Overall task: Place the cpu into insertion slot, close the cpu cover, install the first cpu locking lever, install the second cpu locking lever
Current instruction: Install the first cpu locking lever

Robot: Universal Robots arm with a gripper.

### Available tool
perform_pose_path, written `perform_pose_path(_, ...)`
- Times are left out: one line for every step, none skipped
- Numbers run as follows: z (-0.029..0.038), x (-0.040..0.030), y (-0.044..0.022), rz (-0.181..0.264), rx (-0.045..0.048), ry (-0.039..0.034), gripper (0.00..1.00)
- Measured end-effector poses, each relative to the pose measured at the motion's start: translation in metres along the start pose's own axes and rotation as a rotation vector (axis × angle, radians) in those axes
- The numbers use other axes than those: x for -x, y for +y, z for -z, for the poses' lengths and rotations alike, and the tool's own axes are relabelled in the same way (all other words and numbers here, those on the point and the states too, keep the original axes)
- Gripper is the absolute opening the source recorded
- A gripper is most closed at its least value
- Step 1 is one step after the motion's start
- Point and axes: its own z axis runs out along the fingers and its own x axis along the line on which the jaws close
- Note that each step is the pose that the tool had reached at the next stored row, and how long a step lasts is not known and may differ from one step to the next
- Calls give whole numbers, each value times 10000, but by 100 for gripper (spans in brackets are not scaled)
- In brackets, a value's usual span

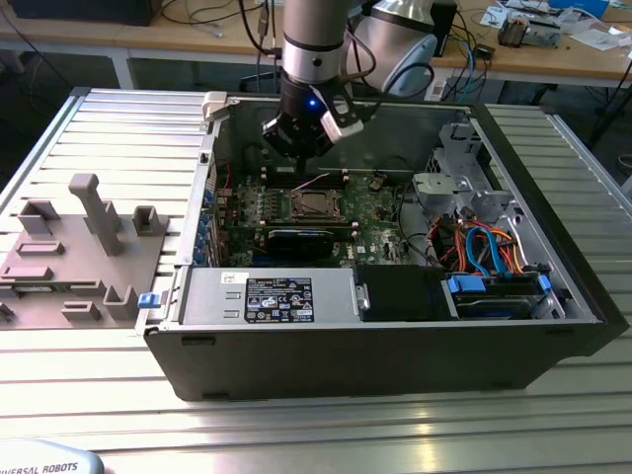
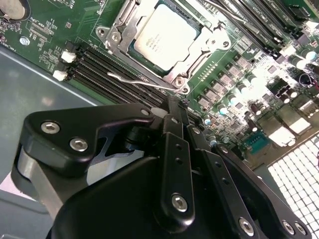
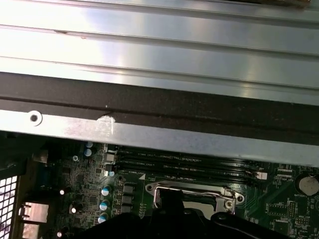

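Note:
The cpu (image 2: 164, 36) lies flat in the insertion slot (image 1: 314, 204) on the green motherboard, its dull silver top showing. The cpu cover (image 2: 212, 46) lies down around the chip as a silvery frame. One thin wire locking lever (image 2: 133, 78) runs along the slot's side nearest my gripper, and another thin lever (image 2: 227, 12) runs past the far side. My gripper (image 2: 174, 105) hangs above the board a short way from the slot, shut with nothing in it. In the exterior view the gripper (image 1: 299, 148) hovers just behind the slot. In the first wrist view the slot (image 3: 199, 191) sits right by the gripper's black tip (image 3: 172, 201).
The open computer case has a tall metal wall (image 3: 159, 134) behind the gripper. Black memory slots (image 2: 104, 74) flank the insertion slot. A drive cage with coloured cables (image 1: 474, 237) fills the exterior view's right, and a power supply (image 1: 267, 296) sits in front. Grey fixtures (image 1: 89, 227) stand outside the case on the left.

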Motion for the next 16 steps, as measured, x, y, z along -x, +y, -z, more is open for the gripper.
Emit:
perform_pose_path(-7, 6, -1, 0, 0, 0, 11)
perform_pose_path(-15, 13, -2, 0, 1, -1, 11)
perform_pose_path(-21, 17, -3, 0, 1, 0, 11)
perform_pose_path(-28, 22, -4, 0, 1, 0, 11)
perform_pose_path(-35, 25, -4, 0, 1, 0, 11)
perform_pose_path(-44, 28, -5, 0, 1, 0, 11)
perform_pose_path(-52, 30, -5, -1, 1, 0, 11)
perform_pose_path(-60, 31, -4, -2, 0, 0, 11)
perform_pose_path(-69, 32, -3, 1, 1, 0, 11)
perform_pose_path(-80, 33, -1, 6, 1, 0, 11)
perform_pose_path(-88, 34, 1, 8, 2, -1, 11)
perform_pose_path(-96, 35, 5, 9, 0, 0, 11)
perform_pose_path(-103, 36, 8, 10, -1, 1, 11)
perform_pose_path(-115, 37, 12, 15, 0, 0, 11)
perform_pose_path(-122, 39, 14, 25, -1, 1, 11)
perform_pose_path(-127, 41, 16, 41, -2, 3, 11)
